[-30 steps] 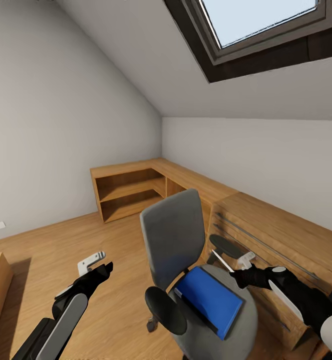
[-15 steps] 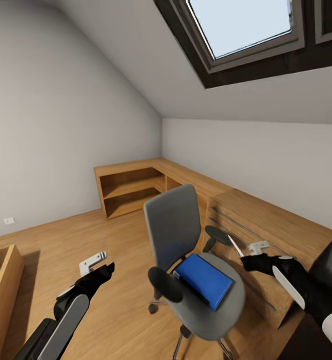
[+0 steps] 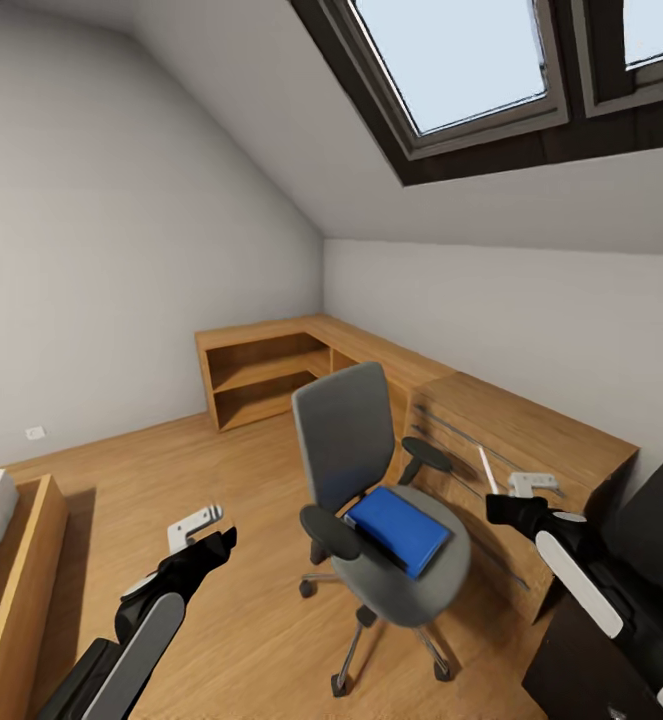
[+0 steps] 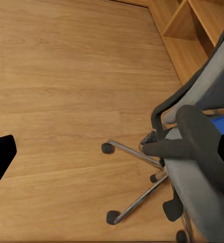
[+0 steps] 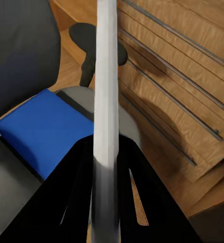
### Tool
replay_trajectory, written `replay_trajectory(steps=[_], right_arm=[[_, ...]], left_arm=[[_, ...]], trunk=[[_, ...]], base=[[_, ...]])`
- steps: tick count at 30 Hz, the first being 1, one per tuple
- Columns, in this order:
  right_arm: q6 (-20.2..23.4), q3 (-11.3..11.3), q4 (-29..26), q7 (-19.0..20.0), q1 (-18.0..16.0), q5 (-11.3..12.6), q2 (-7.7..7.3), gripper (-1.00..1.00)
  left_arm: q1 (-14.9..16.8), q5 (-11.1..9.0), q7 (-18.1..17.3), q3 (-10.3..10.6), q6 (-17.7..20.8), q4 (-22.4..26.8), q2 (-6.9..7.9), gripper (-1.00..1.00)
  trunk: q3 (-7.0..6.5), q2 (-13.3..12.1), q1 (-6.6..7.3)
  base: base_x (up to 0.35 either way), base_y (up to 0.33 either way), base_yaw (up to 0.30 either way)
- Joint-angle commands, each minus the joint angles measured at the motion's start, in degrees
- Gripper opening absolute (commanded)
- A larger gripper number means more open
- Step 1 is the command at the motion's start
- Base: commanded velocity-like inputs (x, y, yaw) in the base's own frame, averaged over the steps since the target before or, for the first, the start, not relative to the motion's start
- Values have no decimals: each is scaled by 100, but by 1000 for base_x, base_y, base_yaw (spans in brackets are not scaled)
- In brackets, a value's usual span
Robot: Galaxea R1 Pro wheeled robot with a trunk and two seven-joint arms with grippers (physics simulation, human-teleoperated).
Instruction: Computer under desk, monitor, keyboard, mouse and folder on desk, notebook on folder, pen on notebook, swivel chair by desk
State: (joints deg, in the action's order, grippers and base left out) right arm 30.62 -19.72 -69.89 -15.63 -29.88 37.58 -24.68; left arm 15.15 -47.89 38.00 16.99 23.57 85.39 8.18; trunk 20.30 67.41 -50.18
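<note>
A black left gripper (image 3: 206, 545) hovers over bare light-wood plank floor (image 3: 241, 600), its fingers spread with nothing between them. At centre, the grey upholstered swivel chair (image 3: 346, 440) stands on a chrome five-star base, a flat bright-blue rectangular folder (image 3: 399, 528) lying on its seat. Open floor surrounds the castors on the near side. Close behind the chair runs a low light-wood cabinet (image 3: 531, 440). The black right gripper (image 3: 506, 505) pinches a thin pale whitish pen (image 3: 488, 468), upright, beside the chair.
</note>
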Motion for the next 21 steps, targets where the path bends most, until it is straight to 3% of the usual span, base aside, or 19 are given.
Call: replay_trajectory(steps=[1,9,15,21], right_arm=[[12,-19,-107,-156,40,83,-6,-100],[44,-24,-527,-497,227,141,5,-100],[15,-17,-562,-520,244,314,7,-100],[12,-15,-569,-520,246,341,3,-100]], left_arm=[[6,-37,48,27,8,11,6,100],[6,-20,54,288,7,146,11,100],[6,-18,58,358,7,202,12,100],[6,-20,58,374,7,205,13,100]], trunk=[[-11,-37,24],[-155,-358,200],[-262,-598,332],[-370,-839,463]], base=[[-131,0,0],[-44,0,0],[-4,0,0],[0,0,0]])
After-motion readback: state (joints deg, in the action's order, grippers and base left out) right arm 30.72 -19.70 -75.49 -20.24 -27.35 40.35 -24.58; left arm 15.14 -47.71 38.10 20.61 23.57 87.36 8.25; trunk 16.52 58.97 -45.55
